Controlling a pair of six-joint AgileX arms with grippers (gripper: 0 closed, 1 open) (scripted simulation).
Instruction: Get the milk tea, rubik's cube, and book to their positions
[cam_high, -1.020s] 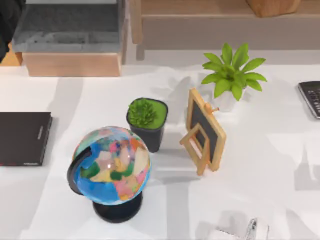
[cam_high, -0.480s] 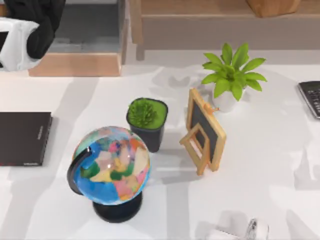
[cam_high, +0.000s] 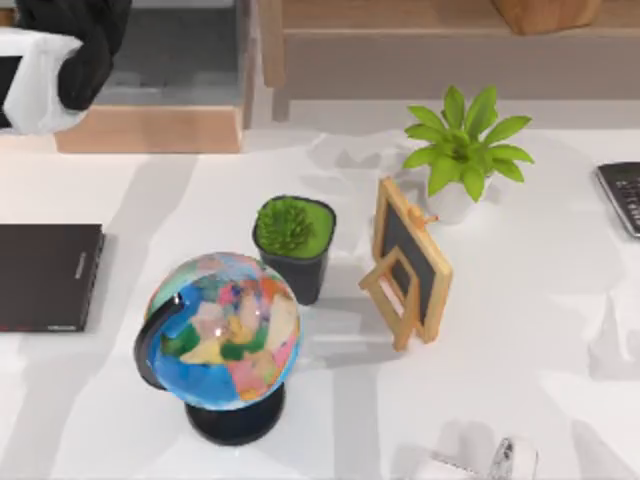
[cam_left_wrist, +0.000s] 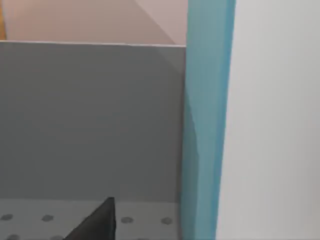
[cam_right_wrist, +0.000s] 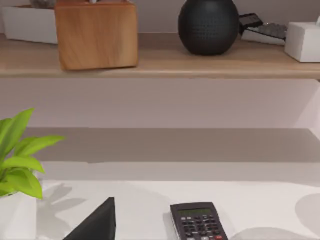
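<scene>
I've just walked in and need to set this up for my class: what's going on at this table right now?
The left arm is up at the far left corner, over the grey tray in the wooden box. Its wrist view looks closely at a teal book standing against a grey wall. The globe, black plant pot, small chalkboard easel, leafy plant, flat black book and calculator sit untouched.

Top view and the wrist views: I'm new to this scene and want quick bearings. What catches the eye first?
The colourful globe on its black stand dominates the table's front left, with a black plant pot just behind it and a small wooden easel chalkboard to their right. The left arm hangs over the far left corner. In the left wrist view, the teal book stands close up.
</scene>
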